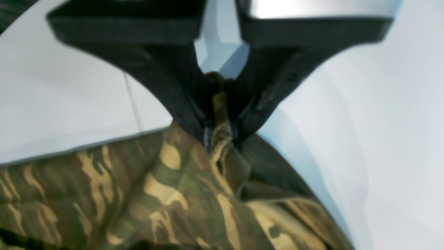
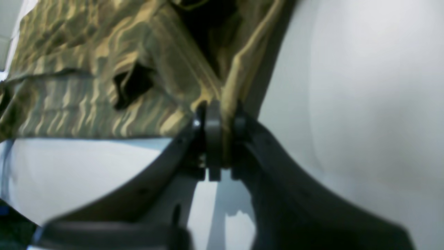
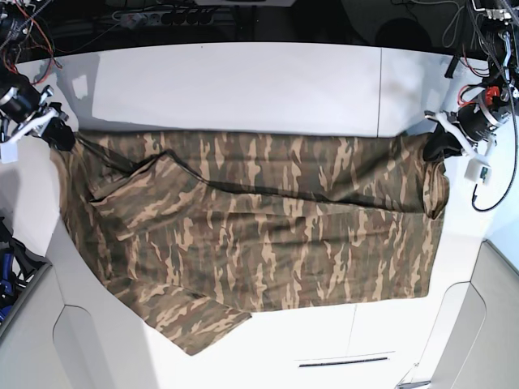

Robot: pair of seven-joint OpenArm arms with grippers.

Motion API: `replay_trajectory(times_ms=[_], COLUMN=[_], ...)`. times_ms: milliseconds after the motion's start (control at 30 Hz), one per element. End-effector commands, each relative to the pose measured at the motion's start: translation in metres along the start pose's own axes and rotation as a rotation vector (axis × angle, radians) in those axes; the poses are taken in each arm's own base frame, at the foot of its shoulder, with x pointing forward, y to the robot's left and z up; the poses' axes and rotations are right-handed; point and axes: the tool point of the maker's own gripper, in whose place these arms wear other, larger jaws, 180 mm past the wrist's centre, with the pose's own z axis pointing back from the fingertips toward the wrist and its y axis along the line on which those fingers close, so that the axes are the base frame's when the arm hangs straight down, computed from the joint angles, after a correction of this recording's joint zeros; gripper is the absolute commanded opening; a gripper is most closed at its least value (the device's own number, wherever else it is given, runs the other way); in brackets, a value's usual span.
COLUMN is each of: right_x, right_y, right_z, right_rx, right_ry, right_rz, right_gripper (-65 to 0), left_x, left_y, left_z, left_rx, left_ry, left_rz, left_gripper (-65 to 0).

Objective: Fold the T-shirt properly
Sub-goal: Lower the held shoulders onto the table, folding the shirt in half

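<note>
White tabletop (image 3: 243,89) carries the camouflage T-shirt (image 3: 268,227), spread wide across its middle. I see my left gripper (image 1: 222,133) clamped on its right edge, and my right gripper (image 2: 222,119) pinching its left edge.

Both grippers' fingers (image 1: 222,114) (image 2: 216,135) clamped together.

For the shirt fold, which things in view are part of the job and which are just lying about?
Part of the job:
T-shirt
left hand, clamped on cloth
right hand, clamped on cloth

Lying about:
white table
power strip and cables behind it
</note>
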Motion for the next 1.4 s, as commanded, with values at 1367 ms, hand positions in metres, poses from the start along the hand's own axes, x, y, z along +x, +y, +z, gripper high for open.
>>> replay_trajectory(times_ms=[1367], right_x=[-0.053], right_y=[-0.037], right_z=[0.069], right_rx=[-0.072], right_ry=[0.119], right_rz=[-0.118], right_gripper=[-65.0], left_x=[-0.035], left_y=[-0.036], left_z=[0.067], left_rx=[-0.067], left_ry=[0.117], left_rz=[0.006], left_gripper=[-50.9])
